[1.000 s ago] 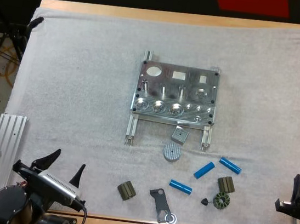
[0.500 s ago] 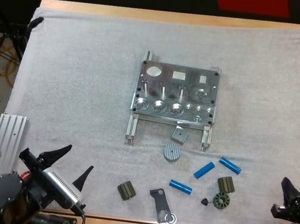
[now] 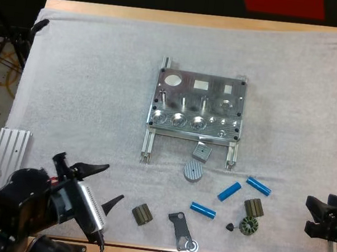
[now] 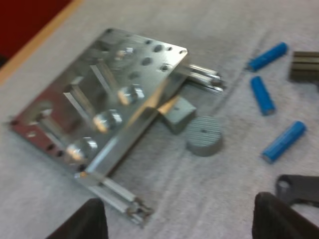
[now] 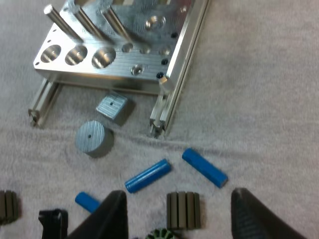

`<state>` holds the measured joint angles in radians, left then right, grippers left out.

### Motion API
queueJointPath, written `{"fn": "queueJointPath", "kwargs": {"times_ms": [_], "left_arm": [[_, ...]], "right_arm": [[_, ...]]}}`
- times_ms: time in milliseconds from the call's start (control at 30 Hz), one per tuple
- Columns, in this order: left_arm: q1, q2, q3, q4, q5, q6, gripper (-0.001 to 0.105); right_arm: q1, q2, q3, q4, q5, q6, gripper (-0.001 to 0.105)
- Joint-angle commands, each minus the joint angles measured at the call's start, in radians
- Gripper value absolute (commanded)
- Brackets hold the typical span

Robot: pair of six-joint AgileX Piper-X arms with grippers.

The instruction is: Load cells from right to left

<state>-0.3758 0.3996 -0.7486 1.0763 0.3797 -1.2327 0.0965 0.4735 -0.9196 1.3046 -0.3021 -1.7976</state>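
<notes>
Blue cylinders (image 3: 229, 190), three short, smooth, bright rods of like length, lie loose on the white mat (image 3: 88, 78), each at its own angle and none touching another. All three sit between the two grippers, nearer the right gripper (image 3: 309, 215), and well apart from the metal fixture (image 3: 198, 104) beyond them. The right gripper's black fingers (image 5: 112, 214) stand spread wide and clear of everything; just ahead of them lie two of the cylinders, with a dark ribbed block (image 5: 183, 210) closer still. The left gripper (image 3: 111, 184) is likewise spread with nothing held, its fingers pointing toward the scattered parts. A second ribbed block (image 3: 141, 214) lies just beside its nearer fingertip, and a dark flat bracket (image 3: 181, 229) a little past that. Ahead of this gripper the fixture shows as a machined plate on two rails, with three round pockets in a row along the edge facing it. A grey round disc (image 4: 204, 134) and a small square block (image 4: 175, 114) rest between the gripper and that edge.
</notes>
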Motion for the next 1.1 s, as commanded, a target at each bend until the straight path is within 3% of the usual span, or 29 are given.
{"fn": "queueJointPath", "kwargs": {"times_ms": [0, 333, 633, 767, 1067], "left_arm": [[-0.023, 0.019, -0.011, 0.003, 0.013, 0.008, 0.06], [-0.257, 0.176, -0.038, -0.023, 0.015, 0.066, 0.06], [-0.448, 0.332, -0.038, -0.142, 0.015, 0.066, 0.06], [-0.49, 0.406, -0.038, -0.195, 0.015, 0.083, 0.06], [-0.506, 0.604, -0.038, -0.247, 0.013, 0.231, 0.06]], "right_arm": [[-0.004, 0.016, -0.029, 0.038, -0.017, -0.026, 0.047], [-0.004, 0.1, -0.115, 0.185, -0.11, -0.04, 0.047], [0.001, 0.151, -0.115, 0.196, -0.236, -0.048, 0.047], [0.029, 0.169, -0.115, 0.196, -0.237, -0.048, 0.047], [0.144, 0.245, -0.115, 0.196, -0.234, -0.048, 0.047]]}}
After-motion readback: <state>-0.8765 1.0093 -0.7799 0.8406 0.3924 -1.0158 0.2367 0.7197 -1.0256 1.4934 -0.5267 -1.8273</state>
